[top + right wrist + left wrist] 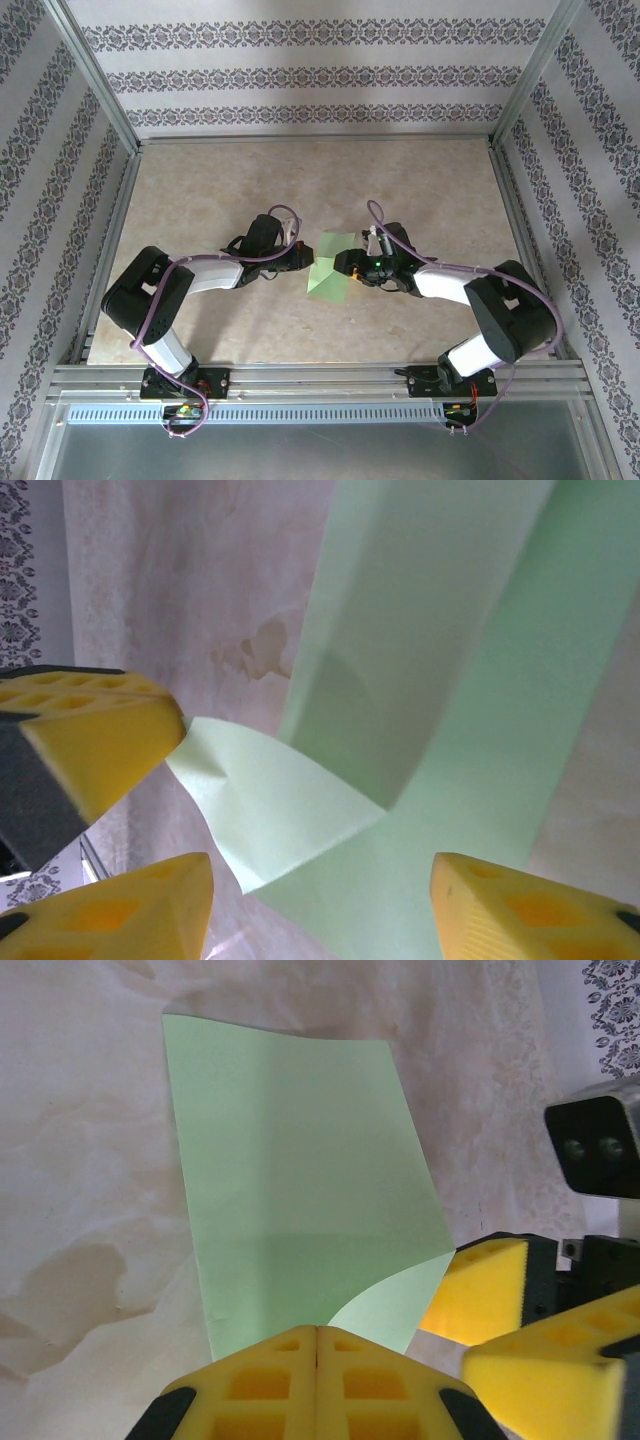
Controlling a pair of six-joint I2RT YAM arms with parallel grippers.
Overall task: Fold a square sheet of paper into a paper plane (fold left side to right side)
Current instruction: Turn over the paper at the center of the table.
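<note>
The square sheet of paper [325, 280] is found just to the right of the left gripper [301, 264], partly flat on the tabletop [400, 190] and partly raised. The left gripper's fingers [260, 1385] are pressed fully together on a corner of the sheet, which is lifted and curled over. The right gripper [320, 880] is placed across the sheet from the left gripper. Its fingers [520, 910] are held apart, with raised paper between them and nothing clamped. The left-to-right fold is judged to be in hand. It would be done well if the pinched corner were carried across low and level and squared to the opposite edge. Only then should the crease be pressed. A pull against the right gripper could skew or tear the sheet.
</note>
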